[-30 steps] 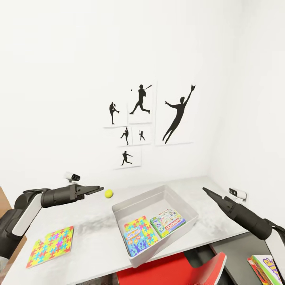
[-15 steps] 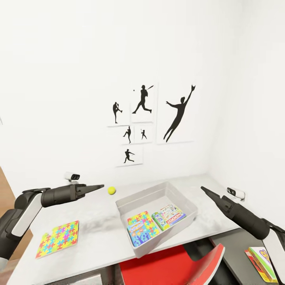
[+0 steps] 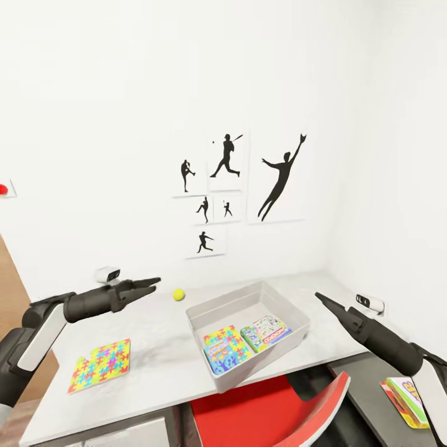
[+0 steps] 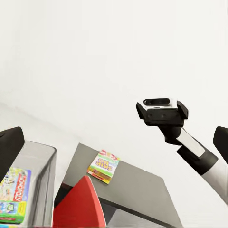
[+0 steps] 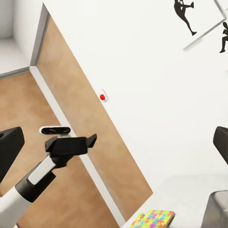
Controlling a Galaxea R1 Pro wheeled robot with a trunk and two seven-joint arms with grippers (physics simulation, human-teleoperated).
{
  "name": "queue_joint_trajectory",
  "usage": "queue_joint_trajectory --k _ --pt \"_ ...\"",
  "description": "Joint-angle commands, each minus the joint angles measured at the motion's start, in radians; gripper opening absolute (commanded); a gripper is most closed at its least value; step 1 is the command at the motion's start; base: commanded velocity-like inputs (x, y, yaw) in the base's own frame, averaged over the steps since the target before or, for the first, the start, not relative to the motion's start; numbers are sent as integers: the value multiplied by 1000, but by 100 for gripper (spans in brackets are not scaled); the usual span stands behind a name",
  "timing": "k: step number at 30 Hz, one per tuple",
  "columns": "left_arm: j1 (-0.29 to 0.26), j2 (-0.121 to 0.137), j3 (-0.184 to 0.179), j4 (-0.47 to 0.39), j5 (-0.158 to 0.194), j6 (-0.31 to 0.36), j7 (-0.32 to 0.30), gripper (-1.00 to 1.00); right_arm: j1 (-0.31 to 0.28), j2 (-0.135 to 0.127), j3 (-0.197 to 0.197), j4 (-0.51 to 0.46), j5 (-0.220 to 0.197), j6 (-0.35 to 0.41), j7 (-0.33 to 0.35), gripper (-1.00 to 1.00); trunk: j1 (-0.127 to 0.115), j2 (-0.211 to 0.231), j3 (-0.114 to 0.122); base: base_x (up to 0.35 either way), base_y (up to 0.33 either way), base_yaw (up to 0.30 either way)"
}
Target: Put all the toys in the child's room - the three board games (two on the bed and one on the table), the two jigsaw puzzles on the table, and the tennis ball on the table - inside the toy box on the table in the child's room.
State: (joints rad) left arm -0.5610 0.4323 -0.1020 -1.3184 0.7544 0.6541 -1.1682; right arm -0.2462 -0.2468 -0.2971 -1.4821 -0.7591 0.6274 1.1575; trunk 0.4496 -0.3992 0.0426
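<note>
The light grey toy box (image 3: 200, 313) stands on the pale grey table (image 3: 158, 335). Inside it lie a jigsaw puzzle (image 3: 217, 338) and two board games (image 3: 267, 331), one of them blue (image 3: 227, 360). A second jigsaw puzzle (image 3: 101, 365) lies flat at the table's near left. The tennis ball (image 3: 179, 294) rests behind the box's left corner. My left gripper (image 3: 150, 285) hovers open just left of the ball, above the tabletop. My right gripper (image 3: 323, 300) is open in the air right of the box. A third board game (image 3: 406, 401) lies on a dark lower surface at the far right.
A red chair (image 3: 261, 416) is tucked under the table's front edge. Black sports silhouettes (image 3: 239, 180) hang on the white wall behind. A red wall button (image 3: 3, 189) sits far left beside a wood-coloured door. The left wrist view looks past the box wall (image 4: 45, 185) to that third game (image 4: 103, 166).
The head camera has turned left, bringing the red button into view. My left gripper's fingers now show spread apart, slightly higher beside the ball. The toys have not moved.
</note>
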Motion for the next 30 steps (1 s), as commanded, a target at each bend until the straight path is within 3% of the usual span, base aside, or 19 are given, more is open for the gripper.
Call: queue_joint_trajectory --k 1,21,30 --pt "0 1 -2 1 8 3 1 100 0 0 0 0 -5 8 1 100 0 -1 0 -16 7 0" --pt "0 0 0 1 10 1 5 100 0 3 2 0 -3 6 -1 100 0 -1 0 -20 11 2" --pt "1 2 2 1 10 -2 5 100 0 3 5 1 -3 6 -2 100 0 -1 6 -11 8 120"
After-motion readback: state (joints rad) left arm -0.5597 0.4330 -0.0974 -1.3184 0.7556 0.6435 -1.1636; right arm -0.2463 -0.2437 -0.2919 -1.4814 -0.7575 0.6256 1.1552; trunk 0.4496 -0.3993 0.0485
